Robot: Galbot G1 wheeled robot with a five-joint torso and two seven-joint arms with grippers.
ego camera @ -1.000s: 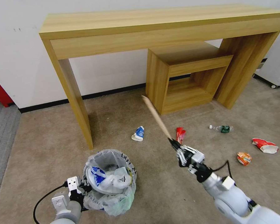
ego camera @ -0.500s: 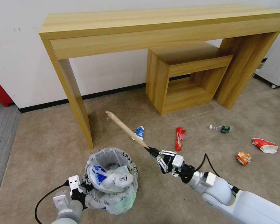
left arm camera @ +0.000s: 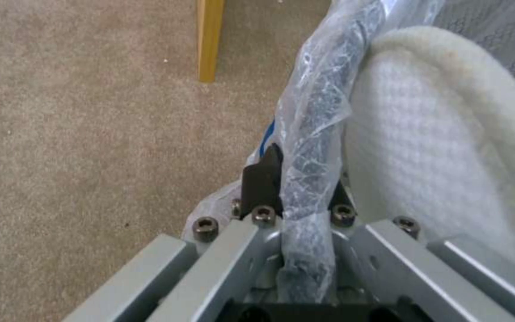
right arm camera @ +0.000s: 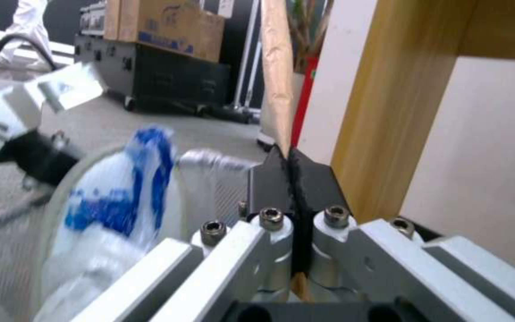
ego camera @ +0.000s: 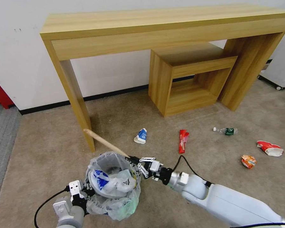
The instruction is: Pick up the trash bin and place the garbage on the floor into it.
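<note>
Head view has the right gripper [ego camera: 133, 159] at lower centre of the frame, just over the far rim of the bin [ego camera: 112, 183], pinched tight on the near end of the stick [ego camera: 106, 144]. A second ago that gripper was out at centre frame beside the red wrapper [ego camera: 182, 140] with the stick pointing up toward the small shelf; now the arm has swung across and the stick slants to the upper left, its far tip near the desk leg [ego camera: 80, 110]. Right wrist view confirms the jaws are closed with the stick [right arm camera: 276, 76] between them. The left gripper [ego camera: 85, 193], at lower left, stays clamped on the bagged rim; left wrist view shows its fingers [left arm camera: 263, 179] squeezing the bag-wrapped rim [left arm camera: 317, 147]. The bin already holds a white slipper [ego camera: 99, 185] and blue-printed scraps. The stick is long and lies nearly flat, so it seems to need tipping down before release. On the carpet [ego camera: 47, 152] remain the blue carton [ego camera: 141, 136], bottle [ego camera: 225, 130], red-white wrapper [ego camera: 269, 148] and orange wrapper [ego camera: 248, 161].
</note>
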